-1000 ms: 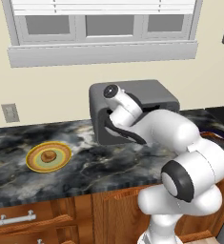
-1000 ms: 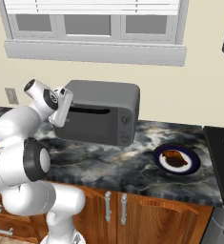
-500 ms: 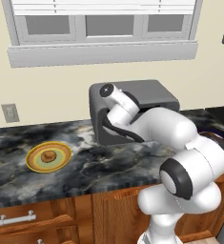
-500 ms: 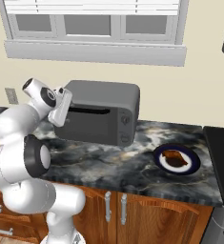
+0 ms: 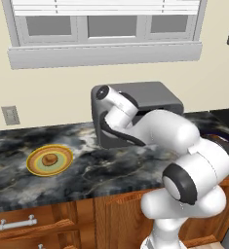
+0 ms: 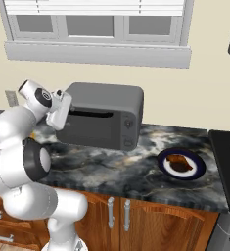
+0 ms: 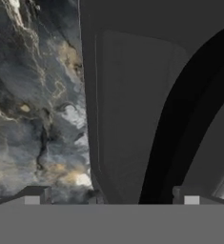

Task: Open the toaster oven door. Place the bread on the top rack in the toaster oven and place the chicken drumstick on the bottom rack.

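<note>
The toaster oven (image 6: 103,115) sits at the back of the dark marbled counter (image 6: 131,171) under the window (image 5: 106,29), with the toaster oven door (image 6: 89,128) shut and upright. Its long black handle (image 7: 180,124) runs close in front of the claw (image 7: 111,198) in the hand view, a dark curved bar crossing the door panel. The claw is at the left end of the door, up near the handle's level; its jaws stand wide apart with nothing between them, one fingertip (image 7: 35,195) over the counter beside the oven and the other over the door by the handle. Whether either tip touches the door cannot be told.

The bread (image 5: 49,159) lies on a yellow plate (image 5: 35,166) well off to the claw's left. The chicken drumstick (image 6: 180,163) lies on a dark blue plate (image 6: 197,169) well off to its right, past the oven's far end.
</note>
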